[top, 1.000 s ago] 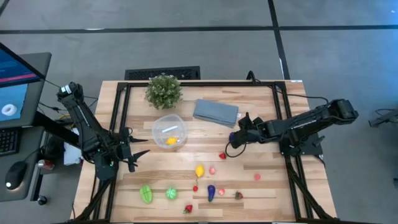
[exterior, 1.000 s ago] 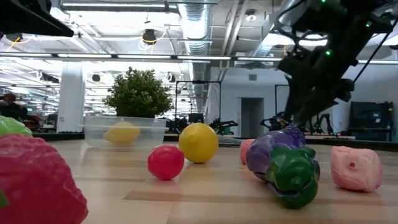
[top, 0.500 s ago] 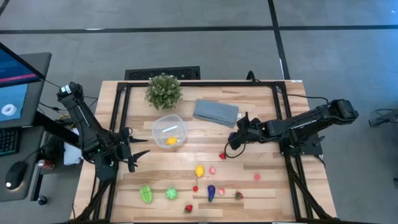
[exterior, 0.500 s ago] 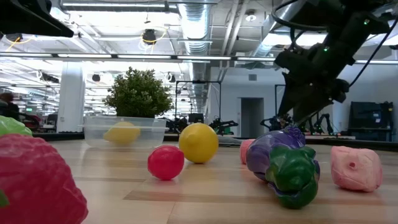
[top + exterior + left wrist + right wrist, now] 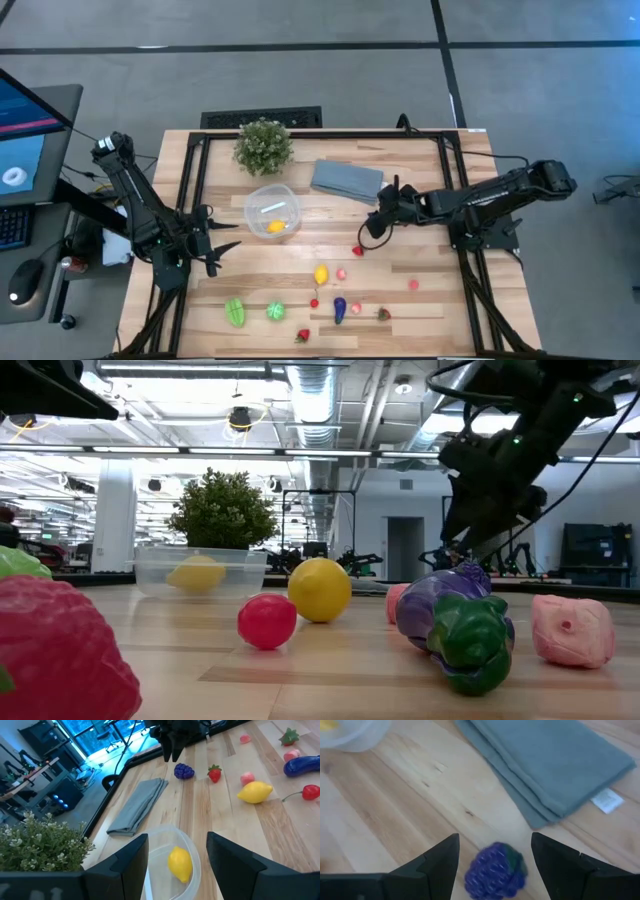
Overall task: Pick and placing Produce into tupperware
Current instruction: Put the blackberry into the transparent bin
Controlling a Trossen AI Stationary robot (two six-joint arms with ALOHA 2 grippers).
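We see our right gripper point(image 5: 492, 857) spread wide, holding nothing, poised over the bumpy purple berry point(image 5: 496, 871) beside the folded grey cloth point(image 5: 555, 765). That arm reaches low across the wooden worktop point(image 5: 420, 320). Our left gripper point(image 5: 176, 851), parted and empty, faces the clear tupperware point(image 5: 170, 851), where a yellow lemon point(image 5: 180, 864) lies.

Text on cloth tag point(image 5: 606, 800): you can read none; monitor point(image 5: 22, 130): nothing legible for you either

The right gripper point(image 5: 372, 228) now sits slightly farther toward the folded grey-blue cloth point(image 5: 347, 179), its open fingers over the small purple-blue toy berry point(image 5: 496, 872).
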